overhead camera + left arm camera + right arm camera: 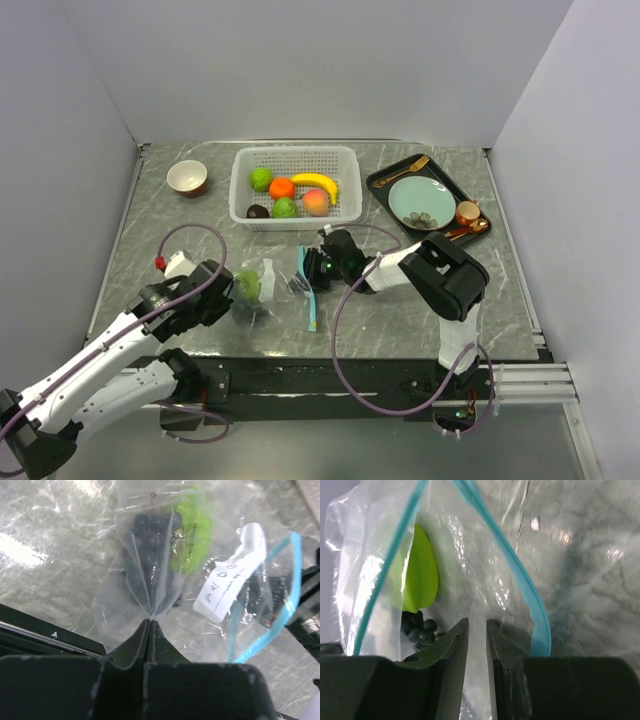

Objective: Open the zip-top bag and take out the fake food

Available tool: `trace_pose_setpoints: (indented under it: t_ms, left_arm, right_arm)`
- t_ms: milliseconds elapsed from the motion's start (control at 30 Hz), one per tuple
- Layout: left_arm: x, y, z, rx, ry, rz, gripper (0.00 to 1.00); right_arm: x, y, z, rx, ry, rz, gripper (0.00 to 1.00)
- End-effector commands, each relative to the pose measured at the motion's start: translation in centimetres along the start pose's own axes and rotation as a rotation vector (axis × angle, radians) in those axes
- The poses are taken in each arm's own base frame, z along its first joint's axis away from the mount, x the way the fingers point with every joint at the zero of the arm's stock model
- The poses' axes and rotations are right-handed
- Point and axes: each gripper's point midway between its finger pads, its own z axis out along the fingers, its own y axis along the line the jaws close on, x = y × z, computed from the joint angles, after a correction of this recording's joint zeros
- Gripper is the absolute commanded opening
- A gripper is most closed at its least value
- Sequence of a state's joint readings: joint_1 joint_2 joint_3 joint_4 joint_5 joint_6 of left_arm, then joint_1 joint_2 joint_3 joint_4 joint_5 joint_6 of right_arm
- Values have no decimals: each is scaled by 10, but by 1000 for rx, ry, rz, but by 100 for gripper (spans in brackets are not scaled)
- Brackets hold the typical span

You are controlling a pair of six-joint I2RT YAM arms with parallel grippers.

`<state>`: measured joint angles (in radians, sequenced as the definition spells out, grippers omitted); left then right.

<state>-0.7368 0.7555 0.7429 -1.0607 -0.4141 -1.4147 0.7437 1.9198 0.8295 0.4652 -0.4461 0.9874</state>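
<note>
Grey marbled desk [430, 300], pale walls [330, 60] on three sides. Zip-top bag [272, 285] lies near the front edge, with grapes [147, 540] and a green piece [195, 540] inside. Left pincer [150, 622] clamps the end opposite the zip. Right pincer [477, 625] has its jaws slightly parted at the teal mouth.

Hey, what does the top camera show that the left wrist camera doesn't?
Only the top view: the white basket holding fruit, the small bowl, and the black tray with its plate. Only the left wrist view: the left fingers pinched shut on a corner of the zip-top bag, away from its teal strip. Both: the bag, with dark grapes, a green piece and a white label inside.
</note>
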Motion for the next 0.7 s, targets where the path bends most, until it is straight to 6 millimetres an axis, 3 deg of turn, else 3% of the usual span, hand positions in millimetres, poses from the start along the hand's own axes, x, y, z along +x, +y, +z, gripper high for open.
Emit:
trace_pose_setpoints:
  t_ms: [0,233,467,500,667]
  left_arm:
    - [-20,-11,-18,48,-65,4,1]
    - [-33,-5,-31,42,-104,-39,1]
    - [-31,0,-32,49,-97,-59,1]
    - [-29,1,-30,43,-93,-52,3]
    - [-32,-4,-31,62,-100,-33,37]
  right_arm:
    - [-5,-12,9,59,-27,7,29]
    - [-3,-24,13,83,-22,27,29]
    - [-7,-7,5,35,-38,-2,29]
    - [-8,-5,3,27,-42,-6,29]
    - [-12,17,-8,-35,-65,-44,29]
